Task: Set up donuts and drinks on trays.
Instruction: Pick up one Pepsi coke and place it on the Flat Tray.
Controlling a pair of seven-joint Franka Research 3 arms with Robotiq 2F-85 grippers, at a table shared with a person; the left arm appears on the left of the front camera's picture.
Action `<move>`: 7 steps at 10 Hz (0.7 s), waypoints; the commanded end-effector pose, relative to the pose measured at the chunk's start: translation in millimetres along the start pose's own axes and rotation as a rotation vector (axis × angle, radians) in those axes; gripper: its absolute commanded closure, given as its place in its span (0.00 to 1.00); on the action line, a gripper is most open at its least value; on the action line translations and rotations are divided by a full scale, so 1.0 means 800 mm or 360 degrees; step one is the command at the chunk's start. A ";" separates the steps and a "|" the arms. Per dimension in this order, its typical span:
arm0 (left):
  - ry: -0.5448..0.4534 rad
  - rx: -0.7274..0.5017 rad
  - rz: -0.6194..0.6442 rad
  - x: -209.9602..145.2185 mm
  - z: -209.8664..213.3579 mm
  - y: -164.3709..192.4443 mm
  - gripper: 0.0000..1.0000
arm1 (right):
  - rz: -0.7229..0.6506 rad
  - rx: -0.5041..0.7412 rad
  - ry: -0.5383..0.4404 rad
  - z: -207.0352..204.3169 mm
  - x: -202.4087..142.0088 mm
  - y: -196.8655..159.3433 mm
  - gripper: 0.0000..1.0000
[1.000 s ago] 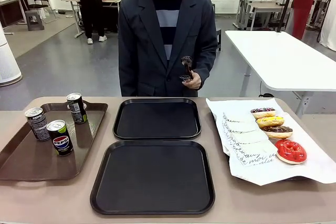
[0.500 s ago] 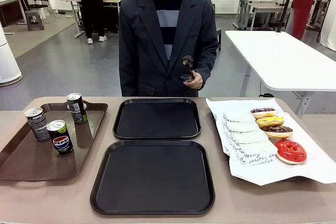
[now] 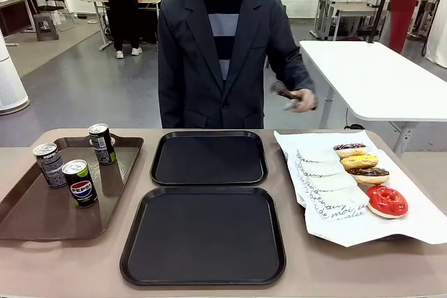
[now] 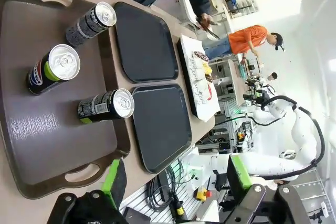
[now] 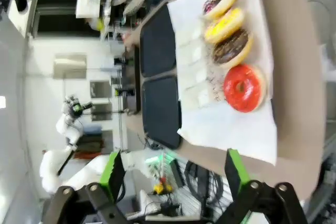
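Left claw: I see my left gripper [image 4: 176, 177] with its jaws spread wide and nothing between them.
Right claw: my right gripper [image 5: 173, 174] is likewise wide open and empty.
Drinks: 3 cans [image 3: 80, 183] stand upright on the brown tray [image 3: 28, 214] at the left of the front view. They are apart from one another.
Donuts: 4 donuts [image 3: 386, 201] sit in a touching row on white paper [image 3: 419, 221] at the right of the front view. The red one is lowest in the frame.
Trays: 2 black trays [image 3: 202, 239] lie in the centre, one above the other in the frame, both bare.
Deciding relation: in the left wrist view the cans fill the upper left, ahead of the left gripper, with their tops turned toward the camera. So I judge the left arm nearer the drinks, and a grasp would come from the side, across each can's vertical axis. The donuts lie in the upper right of the right wrist view, so the right arm is nearer them.
Person: a hand [image 3: 302, 99] holding what looks like tongs is beside the person's body, beyond the table edge and left of the donut row in the front view, clear of it.
Surface: a tan table [image 3: 391, 270], flat, with bare margins around the trays.
Room: an open grey-floored workshop, with white tables and other people well behind.
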State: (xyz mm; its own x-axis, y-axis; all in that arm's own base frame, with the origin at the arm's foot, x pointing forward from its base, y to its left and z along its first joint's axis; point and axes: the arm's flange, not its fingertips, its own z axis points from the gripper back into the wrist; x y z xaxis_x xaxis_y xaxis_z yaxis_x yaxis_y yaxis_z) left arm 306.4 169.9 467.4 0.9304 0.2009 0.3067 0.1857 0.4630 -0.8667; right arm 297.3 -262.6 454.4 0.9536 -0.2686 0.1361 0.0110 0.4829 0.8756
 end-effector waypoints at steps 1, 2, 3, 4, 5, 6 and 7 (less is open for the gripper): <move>-0.0019 -0.0022 0.0065 -0.001 0.004 0.004 0.00 | 0.0024 0.0101 0.0041 0.001 -0.009 -0.002 0.00; -0.0019 -0.0022 0.0065 -0.001 0.004 0.004 0.00 | 0.0024 0.0101 0.0041 0.001 -0.009 -0.002 0.00; -0.0019 -0.0022 0.0065 -0.001 0.004 0.004 0.00 | 0.0024 0.0101 0.0041 0.001 -0.009 -0.002 0.00; -0.0019 -0.0022 0.0065 -0.001 0.004 0.004 0.00 | 0.0024 0.0101 0.0041 0.001 -0.009 -0.002 0.00; -0.0019 -0.0022 0.0065 -0.001 0.004 0.004 0.00 | 0.0024 0.0101 0.0041 0.001 -0.009 -0.002 0.00; -0.0019 -0.0022 0.0065 -0.001 0.004 0.004 0.00 | 0.0024 0.0101 0.0041 0.001 -0.009 -0.002 0.00; -0.0019 -0.0022 0.0065 -0.001 0.004 0.004 0.00 | 0.0024 0.0101 0.0041 0.001 -0.009 -0.002 0.00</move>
State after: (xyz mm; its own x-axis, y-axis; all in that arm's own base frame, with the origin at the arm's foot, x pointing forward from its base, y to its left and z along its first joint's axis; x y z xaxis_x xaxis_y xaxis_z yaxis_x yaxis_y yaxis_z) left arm 304.8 173.7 462.8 0.9330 0.2138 0.2893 0.1668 0.4554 -0.8745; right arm 290.5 -259.9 453.9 0.9625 -0.2447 0.1174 0.0033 0.4433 0.8964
